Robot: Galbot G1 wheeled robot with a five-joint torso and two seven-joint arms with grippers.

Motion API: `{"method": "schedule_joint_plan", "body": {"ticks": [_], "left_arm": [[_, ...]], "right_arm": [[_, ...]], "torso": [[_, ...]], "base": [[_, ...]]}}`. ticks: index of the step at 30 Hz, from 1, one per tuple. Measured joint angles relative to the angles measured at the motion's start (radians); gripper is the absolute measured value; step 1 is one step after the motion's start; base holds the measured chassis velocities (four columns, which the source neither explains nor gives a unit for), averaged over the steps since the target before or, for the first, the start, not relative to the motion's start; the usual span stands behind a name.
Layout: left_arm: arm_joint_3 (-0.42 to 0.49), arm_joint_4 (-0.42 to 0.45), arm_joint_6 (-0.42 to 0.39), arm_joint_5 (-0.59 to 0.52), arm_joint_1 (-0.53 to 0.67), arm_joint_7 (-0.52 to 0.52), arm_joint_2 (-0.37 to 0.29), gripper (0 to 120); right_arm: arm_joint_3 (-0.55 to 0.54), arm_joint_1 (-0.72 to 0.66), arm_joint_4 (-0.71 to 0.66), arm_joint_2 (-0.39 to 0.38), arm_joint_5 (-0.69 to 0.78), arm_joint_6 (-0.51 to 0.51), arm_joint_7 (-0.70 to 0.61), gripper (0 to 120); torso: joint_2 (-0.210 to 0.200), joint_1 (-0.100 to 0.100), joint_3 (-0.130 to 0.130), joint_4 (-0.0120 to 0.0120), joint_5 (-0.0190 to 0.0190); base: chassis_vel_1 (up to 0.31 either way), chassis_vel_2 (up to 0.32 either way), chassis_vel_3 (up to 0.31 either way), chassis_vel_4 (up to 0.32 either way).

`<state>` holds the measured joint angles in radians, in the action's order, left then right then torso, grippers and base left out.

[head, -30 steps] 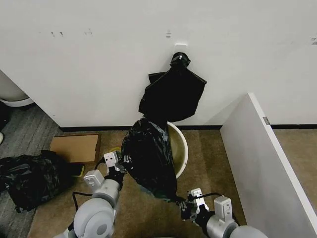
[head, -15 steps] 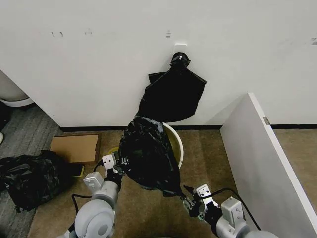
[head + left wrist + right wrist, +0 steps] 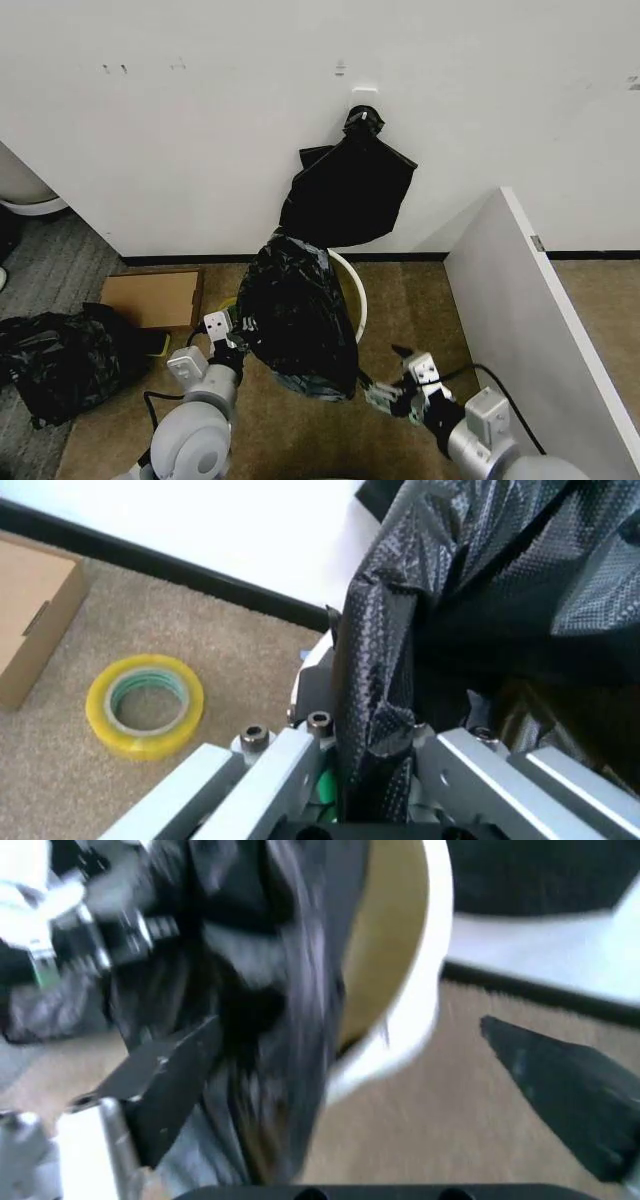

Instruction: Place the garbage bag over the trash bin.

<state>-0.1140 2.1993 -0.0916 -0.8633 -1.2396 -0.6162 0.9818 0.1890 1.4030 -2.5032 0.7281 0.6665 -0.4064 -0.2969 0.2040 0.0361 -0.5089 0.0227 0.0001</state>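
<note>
The glossy black garbage bag (image 3: 298,318) hangs crumpled over the near and left side of the white trash bin (image 3: 357,300), whose right rim shows as a white arc. My left gripper (image 3: 236,337) is shut on the bag's left edge; in the left wrist view the plastic (image 3: 400,630) is pinched between the fingers of this gripper (image 3: 375,780). My right gripper (image 3: 392,383) is low at the bag's lower right corner, just off it. In the right wrist view its fingers (image 3: 165,1080) stand wide apart, with the bag (image 3: 290,1012) and bin rim (image 3: 425,982) ahead.
A bundle of flat black bags (image 3: 348,190) hangs on the wall above the bin. A yellow tape roll (image 3: 145,705), a cardboard box (image 3: 150,297) and a black plastic mound (image 3: 62,362) lie to the left. A white partition (image 3: 530,320) closes the right.
The right gripper has let go of the bag's lower corner, opened, and drawn off to the right. The bag has settled slightly lower over the bin. The left gripper keeps its hold.
</note>
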Motion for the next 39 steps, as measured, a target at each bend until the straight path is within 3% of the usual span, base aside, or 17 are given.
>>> {"method": "schedule_joint_plan", "body": {"ticks": [3, 8, 24, 29, 36, 39], "left_arm": [[0.016, 0.0, 0.001, 0.019, 0.0, 0.009, 0.0, 0], [0.032, 0.001, 0.002, 0.044, 0.0, 0.018, 0.008, 0], [0.038, 0.01, 0.001, 0.051, -0.001, 0.026, 0.013, 0], [0.037, 0.013, 0.001, 0.051, -0.003, 0.03, 0.019, 0], [0.038, 0.019, 0.001, 0.052, -0.006, 0.036, 0.018, 0], [0.039, 0.019, 0.001, 0.052, -0.007, 0.038, 0.017, 0]], "right_arm": [[-0.004, -0.015, 0.0, -0.007, -0.014, 0.022, 0.017, 98], [-0.04, -0.071, 0.001, -0.013, -0.048, 0.019, 0.047, 77], [-0.058, -0.097, 0.01, -0.005, -0.099, -0.051, 0.031, 52], [-0.057, -0.098, 0.016, -0.006, -0.112, -0.07, 0.021, 33], [-0.062, -0.107, 0.023, -0.004, -0.121, -0.081, 0.016, 28], [-0.064, -0.107, 0.023, 0.0, -0.12, -0.081, 0.012, 18]], "torso": [[0.0, 0.0, 0.0, 0.0003, -0.0002], [0.0, 0.0, 0.0, 0.0003, -0.0001], [0.0, 0.0, 0.0, 0.0003, 0.0], [0.0, 0.0, 0.0, 0.0003, -0.0001], [0.0, 0.0, 0.0, 0.0003, -0.0001], [0.0, 0.0, 0.0, 0.0003, -0.0001]], "base": [[0.0, 0.0, 0.0, 0.0], [0.0, 0.0, 0.0, 0.0], [0.0, 0.0, 0.0, 0.0], [0.0, 0.0, 0.0, 0.0], [0.0, 0.0, 0.0, 0.0], [0.0, 0.0, 0.0, 0.0]]}}
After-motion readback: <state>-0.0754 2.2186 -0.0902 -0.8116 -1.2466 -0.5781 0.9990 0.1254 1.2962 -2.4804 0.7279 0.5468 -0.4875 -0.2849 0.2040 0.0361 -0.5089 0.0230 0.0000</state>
